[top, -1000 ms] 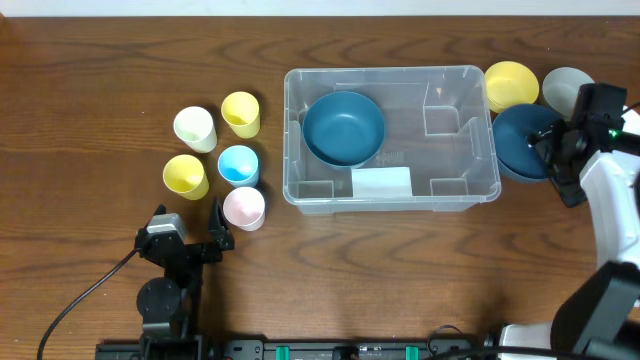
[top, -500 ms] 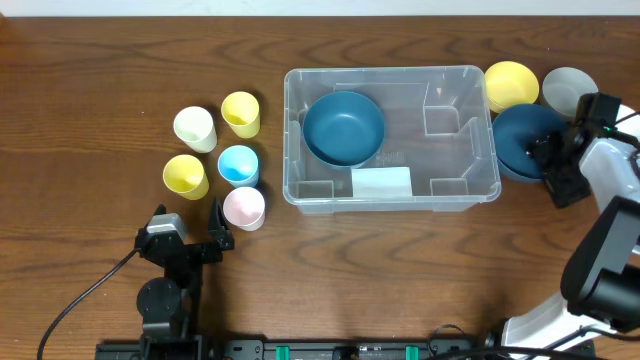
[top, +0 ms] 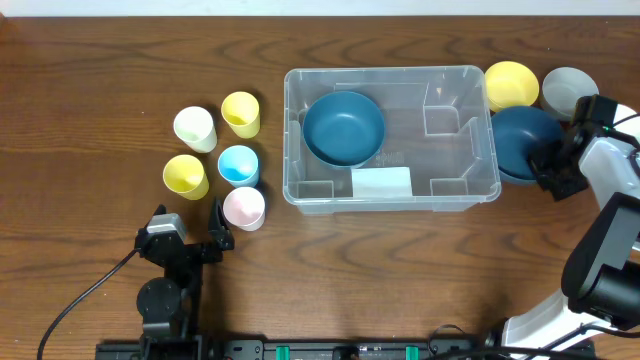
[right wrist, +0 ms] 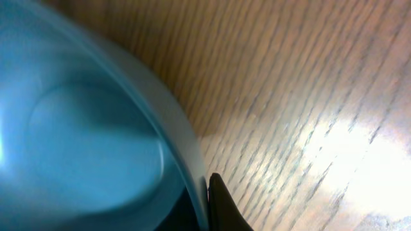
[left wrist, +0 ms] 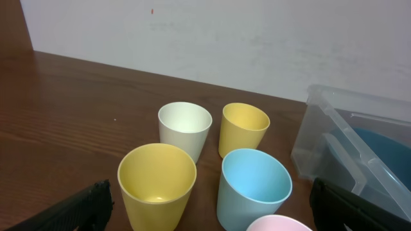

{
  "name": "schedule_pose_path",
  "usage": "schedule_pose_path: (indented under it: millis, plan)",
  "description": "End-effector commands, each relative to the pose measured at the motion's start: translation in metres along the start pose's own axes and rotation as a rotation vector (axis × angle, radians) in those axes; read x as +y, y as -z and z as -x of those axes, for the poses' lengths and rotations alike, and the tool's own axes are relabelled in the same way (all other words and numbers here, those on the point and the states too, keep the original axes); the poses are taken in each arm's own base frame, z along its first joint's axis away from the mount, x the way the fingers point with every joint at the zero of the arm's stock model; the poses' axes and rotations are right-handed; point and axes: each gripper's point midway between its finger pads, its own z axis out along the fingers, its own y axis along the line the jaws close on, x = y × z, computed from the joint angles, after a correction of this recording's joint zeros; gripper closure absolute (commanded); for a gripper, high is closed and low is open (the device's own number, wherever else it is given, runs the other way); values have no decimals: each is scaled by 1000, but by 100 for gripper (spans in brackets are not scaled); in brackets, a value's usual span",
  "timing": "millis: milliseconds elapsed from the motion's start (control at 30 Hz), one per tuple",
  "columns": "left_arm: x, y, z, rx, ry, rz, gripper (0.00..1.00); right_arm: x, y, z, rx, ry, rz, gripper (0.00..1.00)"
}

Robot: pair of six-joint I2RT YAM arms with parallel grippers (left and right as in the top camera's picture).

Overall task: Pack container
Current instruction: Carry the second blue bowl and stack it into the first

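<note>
The container (top: 476, 182), a clear rectangular bin, stands mid-table with one dark blue bowl (top: 343, 127) in its left half. A second dark blue bowl (top: 518, 138) sits just outside the bin's right wall. My right gripper (top: 551, 168) is shut on that bowl's near-right rim. In the right wrist view the rim (right wrist: 192, 160) is pinched at the gripper (right wrist: 204, 206), with a black fingertip (right wrist: 223, 208) pressed to its outside. My left gripper (top: 188, 222) stands open at the front left, its fingers (left wrist: 77, 208) pointing toward the cups from just in front of them.
Left of the bin stand a white cup (top: 194, 128), two yellow cups (top: 241, 113) (top: 185, 175), a light blue cup (top: 238, 164) and a pink cup (top: 243, 207). A yellow bowl (top: 510, 84) and a grey bowl (top: 565, 88) sit at the back right.
My right gripper has come down on the outer blue bowl's rim and gone from open to shut on it. The left arm has not moved.
</note>
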Motion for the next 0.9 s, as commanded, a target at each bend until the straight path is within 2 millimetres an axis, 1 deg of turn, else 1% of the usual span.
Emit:
schedule_pose_path:
  millis: [0, 100, 200, 267, 300, 400, 433, 467, 500, 533, 567, 600, 633, 667, 767, 867]
  plan:
    - [8, -1, -15, 44, -8, 36, 2, -13, 1, 5, -6, -18, -37, 99]
    - [8, -1, -15, 44, -8, 36, 2, -17, 16, 10, -16, -34, -32, 99]
    - [8, -1, -15, 44, -8, 36, 2, -13, 45, 18, -55, -30, 5, 99]
    - [8, -1, -15, 44, -8, 36, 2, -7, 79, 27, -110, -11, 58, 99]
    - [8, -1, -15, 44, -8, 36, 2, -3, 100, 32, -147, -1, 93, 99]
    - [8, -1, -15, 44, -8, 36, 2, 6, 168, 45, -280, 27, 214, 99]
    - [8, -1, -15, 44, -8, 36, 2, 8, 192, 47, -326, 27, 258, 99]
    - [8, -1, -15, 44, -8, 36, 2, 10, 213, 47, -361, 29, 299, 99]
    - [8, -1, -15, 44, -8, 36, 2, 15, 235, 44, -393, 39, 358, 99]
    - [8, -1, -15, 44, -8, 36, 2, 22, 256, 38, -417, 58, 421, 99]
    - [8, -1, -15, 44, -8, 36, 2, 28, 272, 30, -431, 80, 478, 99]
    - [8, -1, -15, 44, -8, 36, 2, 37, 289, 19, -439, 114, 546, 99]
    - [8, -1, -15, 44, -8, 36, 2, 49, 305, 3, -441, 159, 616, 99]
    - [8, -1, -15, 44, -8, 36, 2, 57, 314, -10, -439, 197, 658, 99]
    - [8, -1, -15, 44, -8, 36, 2, 91, 331, -57, -410, 336, 763, 99]
    - [8, -1, -15, 44, -8, 36, 2, 124, 328, -101, -353, 460, 812, 99]
